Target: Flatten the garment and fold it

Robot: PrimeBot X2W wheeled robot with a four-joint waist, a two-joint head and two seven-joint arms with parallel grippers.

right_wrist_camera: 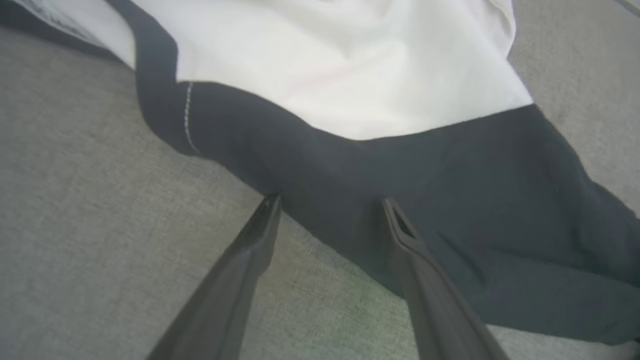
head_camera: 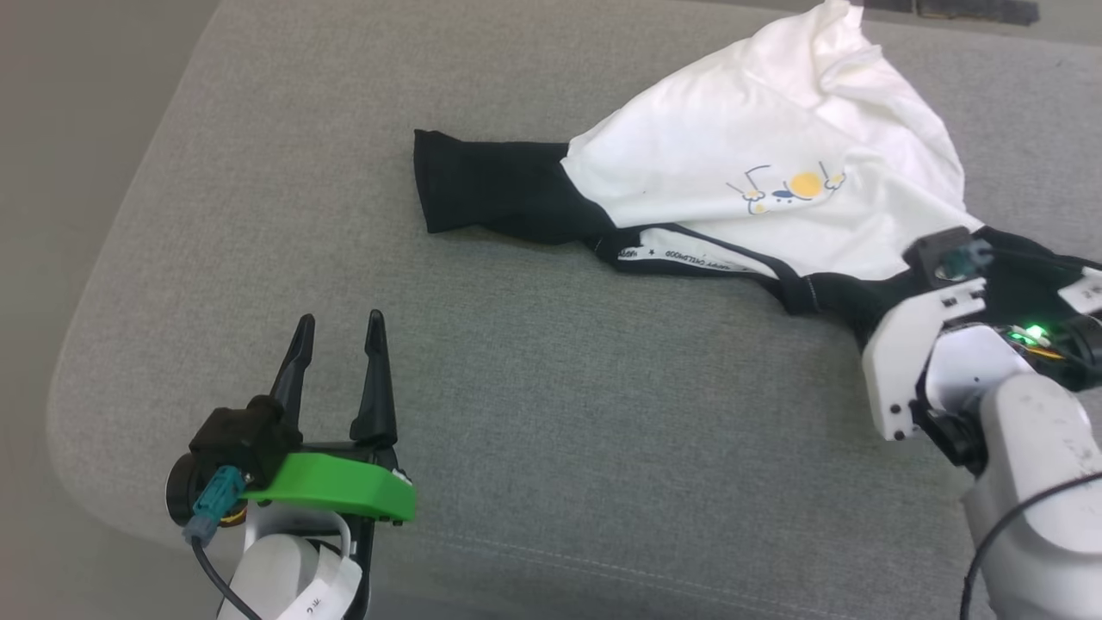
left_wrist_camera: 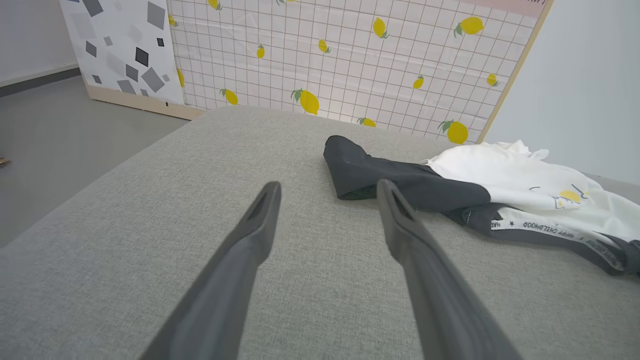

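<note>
I see the T-shirt (head_camera: 740, 164) crumpled on the grey cushion (head_camera: 516, 387), upper right of the head view. My left gripper (head_camera: 337, 331), lower left, is wide apart and empty; my right gripper (right_wrist_camera: 330, 205) too, its 2 fingers at the black sleeve (right_wrist_camera: 475, 200).

The left gripper (head_camera: 338, 331) was held at the lower left, its dark fingers parted and pointing forward. The right gripper (right_wrist_camera: 331, 202) had its fingers spread too, its pale forearm (head_camera: 1024, 448) angled in from the right.

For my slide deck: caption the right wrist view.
Open right gripper poised at the black sleeve of a crumpled white T-shirt on a grey fabric cushion.
</note>
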